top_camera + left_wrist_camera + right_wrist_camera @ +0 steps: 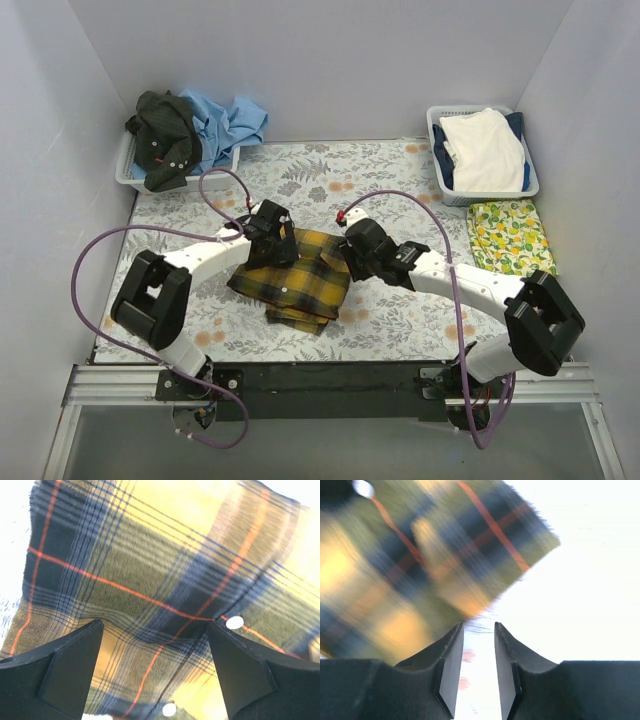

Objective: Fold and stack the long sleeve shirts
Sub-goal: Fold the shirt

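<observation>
A yellow-and-black plaid long sleeve shirt [295, 280] lies folded in the middle of the table. My left gripper [272, 232] hovers over its far left part, open wide; in the left wrist view the plaid cloth [150, 555] with white buttons fills the space under the gripper [155, 630], and nothing is pinched. My right gripper [350, 250] sits at the shirt's right edge. Its jaws [479, 627] stand a little apart with only the table cover between them, and the blurred plaid [420, 550] lies just beyond the left fingertip. More shirts, a dark one [165, 135] and a light blue one [230, 120], are heaped at the far left.
The dark and light blue shirts fill a grey basket [128, 178] at the far left corner. A second basket [434, 135] at the far right holds white cloth [485, 150]. A yellow lemon-print cloth [512, 235] lies in front of it. White walls enclose the table.
</observation>
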`<move>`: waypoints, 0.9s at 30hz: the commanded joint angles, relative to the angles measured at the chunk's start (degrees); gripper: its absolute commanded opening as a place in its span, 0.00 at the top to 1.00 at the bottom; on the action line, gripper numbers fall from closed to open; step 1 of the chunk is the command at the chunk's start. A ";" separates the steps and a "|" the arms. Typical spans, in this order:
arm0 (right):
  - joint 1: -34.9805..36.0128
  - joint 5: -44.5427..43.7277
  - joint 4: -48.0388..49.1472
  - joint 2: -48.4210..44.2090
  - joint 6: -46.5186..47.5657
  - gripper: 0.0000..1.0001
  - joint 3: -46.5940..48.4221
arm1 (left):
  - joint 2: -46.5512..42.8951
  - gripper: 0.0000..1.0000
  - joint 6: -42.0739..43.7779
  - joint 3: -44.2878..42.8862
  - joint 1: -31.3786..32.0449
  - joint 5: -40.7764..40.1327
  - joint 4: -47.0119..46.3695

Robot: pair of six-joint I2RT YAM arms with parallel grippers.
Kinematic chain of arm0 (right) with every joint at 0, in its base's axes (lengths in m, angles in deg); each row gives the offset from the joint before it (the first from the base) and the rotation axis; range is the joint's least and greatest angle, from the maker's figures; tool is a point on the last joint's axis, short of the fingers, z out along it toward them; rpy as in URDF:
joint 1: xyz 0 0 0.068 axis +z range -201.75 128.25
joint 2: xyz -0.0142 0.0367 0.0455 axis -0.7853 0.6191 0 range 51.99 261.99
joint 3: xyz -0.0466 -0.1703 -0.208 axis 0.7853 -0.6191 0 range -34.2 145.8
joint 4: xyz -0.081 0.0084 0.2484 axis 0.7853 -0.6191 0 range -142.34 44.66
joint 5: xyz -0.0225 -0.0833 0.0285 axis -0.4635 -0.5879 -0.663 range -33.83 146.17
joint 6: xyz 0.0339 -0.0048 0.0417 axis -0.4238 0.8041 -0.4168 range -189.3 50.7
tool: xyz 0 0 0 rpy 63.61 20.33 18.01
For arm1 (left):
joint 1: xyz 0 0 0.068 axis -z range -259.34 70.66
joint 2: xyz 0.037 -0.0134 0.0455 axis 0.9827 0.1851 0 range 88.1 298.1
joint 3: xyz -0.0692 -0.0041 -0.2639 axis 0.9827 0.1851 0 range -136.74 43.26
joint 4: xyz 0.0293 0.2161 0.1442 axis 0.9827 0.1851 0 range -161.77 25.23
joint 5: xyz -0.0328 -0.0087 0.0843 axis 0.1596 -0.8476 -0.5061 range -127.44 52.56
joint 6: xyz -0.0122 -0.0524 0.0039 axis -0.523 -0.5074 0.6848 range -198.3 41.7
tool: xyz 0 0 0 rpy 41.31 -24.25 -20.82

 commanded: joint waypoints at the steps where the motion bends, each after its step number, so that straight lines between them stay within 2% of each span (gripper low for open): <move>1: 0.03 -9.91 3.76 -3.15 14.18 0.60 -4.69 | 5.21 0.15 2.82 -3.00 -1.87 0.93 -2.40; 2: 0.03 -9.91 4.73 -3.67 14.90 0.59 -5.48 | 6.26 0.15 3.00 -3.62 -1.96 1.37 -2.58; 3: 0.03 -10.34 6.57 -5.07 15.34 0.45 -6.79 | 7.75 0.15 3.43 -4.06 -2.22 1.63 -3.02; 5: 0.03 -9.21 8.94 -6.92 16.93 0.33 -8.55 | 9.25 0.15 3.87 -5.38 -2.74 2.42 -3.72; 6: 0.03 -8.51 11.31 -8.76 18.93 0.21 -10.30 | 9.95 0.15 4.23 -6.08 -3.36 3.91 -4.59; 9: 0.21 -5.08 15.44 -12.45 24.38 0.04 -12.68 | 13.20 0.15 6.68 -9.07 -4.06 6.11 -6.70; 10: 0.30 -4.12 15.55 -12.99 25.70 0.01 -13.73 | 14.61 0.15 8.52 -9.94 -4.15 6.29 -7.15; 17: 1.00 -2.26 19.59 -12.47 37.31 0.01 -15.94 | 20.06 0.15 16.61 -16.01 -4.77 14.01 -13.30; 24: 1.53 -4.89 27.66 -4.57 43.55 0.07 -17.35 | 22.44 0.16 20.31 -19.09 -6.00 17.72 -16.29; 27: 3.97 -6.04 30.65 -1.06 47.50 0.07 -17.79 | 23.14 0.16 21.45 -20.15 -6.61 19.30 -16.47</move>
